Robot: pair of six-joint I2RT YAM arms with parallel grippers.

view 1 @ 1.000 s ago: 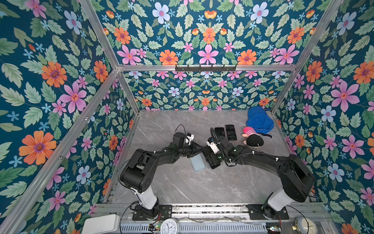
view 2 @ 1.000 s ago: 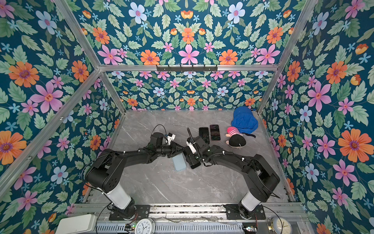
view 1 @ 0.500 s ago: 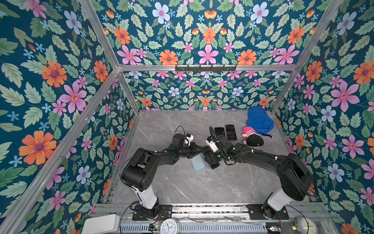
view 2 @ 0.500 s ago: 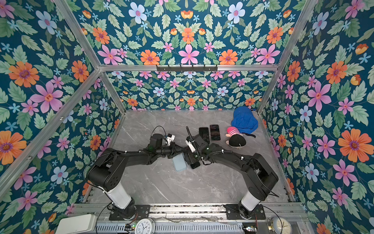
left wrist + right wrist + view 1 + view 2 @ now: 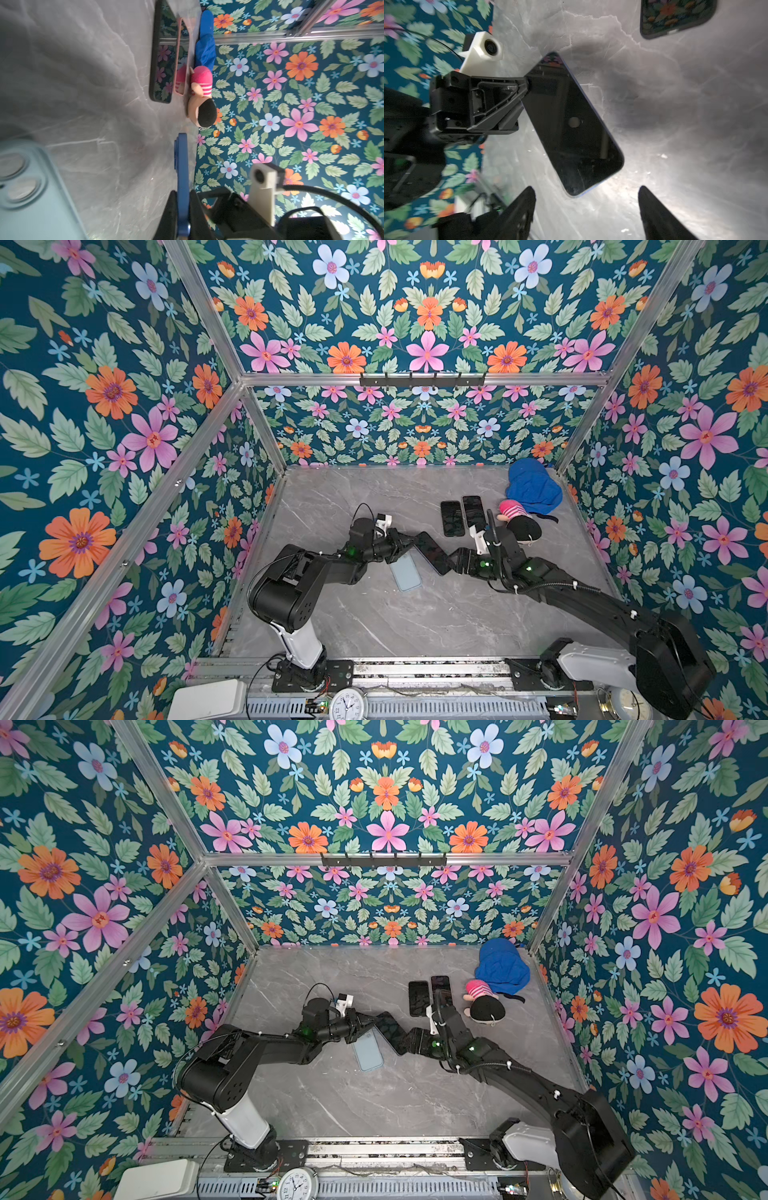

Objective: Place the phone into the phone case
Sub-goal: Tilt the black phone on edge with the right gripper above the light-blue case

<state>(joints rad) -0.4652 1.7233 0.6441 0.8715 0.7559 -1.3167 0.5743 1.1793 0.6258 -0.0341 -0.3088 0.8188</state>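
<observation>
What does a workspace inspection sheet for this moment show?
Surface: grey marble table.
Job's things: phone held off the table, not yet in the light blue phone case, which lies flat.
Clutter: two spare phones, doll, blue cloth, back right.
Grippers: left gripper shut on the phone's end; right gripper open at its other end.
Cables: black loop at left wrist; cable along right arm.
Surroundings: floral walls, hook rail, clock.

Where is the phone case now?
In a top view the light blue phone case lies flat on the table, mid-scene, its far end under the left tool, which grips the dark phone.
</observation>
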